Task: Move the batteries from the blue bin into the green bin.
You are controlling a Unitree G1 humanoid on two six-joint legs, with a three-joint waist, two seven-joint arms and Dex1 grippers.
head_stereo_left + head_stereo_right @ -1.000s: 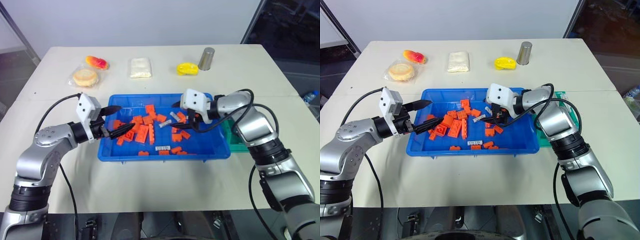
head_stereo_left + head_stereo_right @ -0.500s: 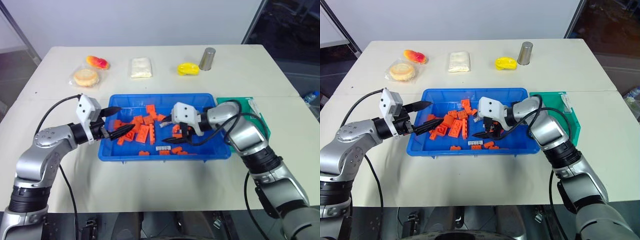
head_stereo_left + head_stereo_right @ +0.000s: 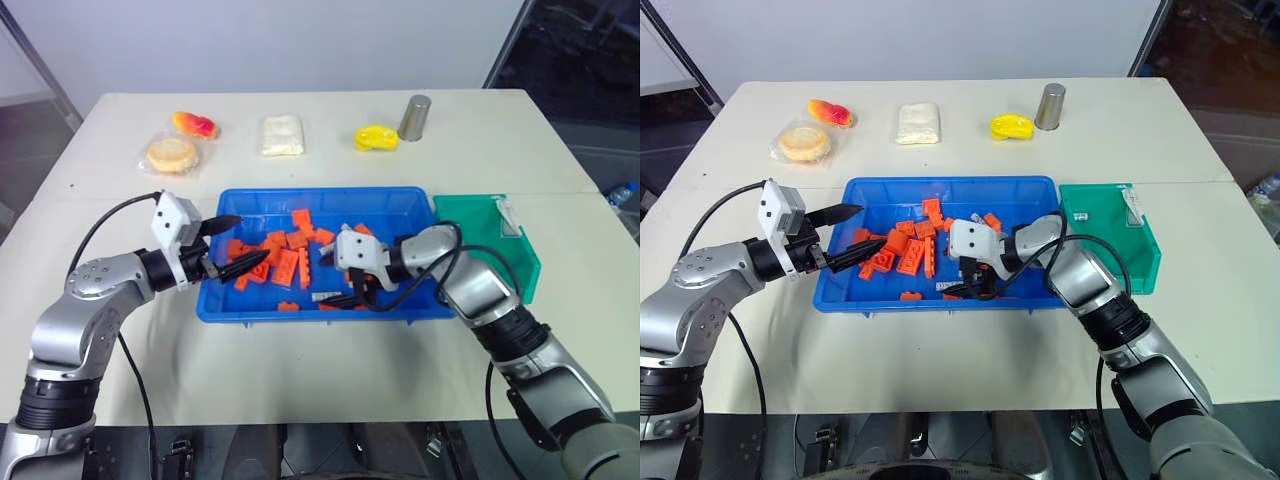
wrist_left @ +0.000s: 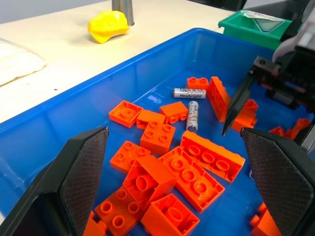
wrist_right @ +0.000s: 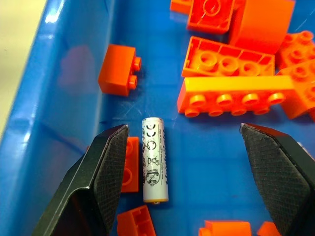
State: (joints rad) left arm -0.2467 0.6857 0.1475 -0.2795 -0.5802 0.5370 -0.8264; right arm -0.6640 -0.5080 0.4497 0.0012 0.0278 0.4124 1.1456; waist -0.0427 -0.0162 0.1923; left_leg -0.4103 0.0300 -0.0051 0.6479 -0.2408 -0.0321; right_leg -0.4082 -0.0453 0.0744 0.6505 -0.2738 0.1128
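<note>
Since a second ago the right gripper (image 3: pixel 962 288) has swung from the blue bin's (image 3: pixel 415 310) 2 o'clock corner down toward its near wall, uncovering the green bin (image 3: pixel 520 268) at the blue bin's 3 o'clock. It now hangs low, fingers spread wide and empty, straddling a battery (image 5: pixel 154 160) lying flat near that wall, probably lining up a pinch. Two more batteries (image 4: pixel 191 104) lie among orange bricks (image 4: pixel 189 174) mid-bin. The left gripper (image 3: pixel 238 244) idles at the bin's 9 o'clock edge, fingers apart, holding nothing, likely keeping clear.
</note>
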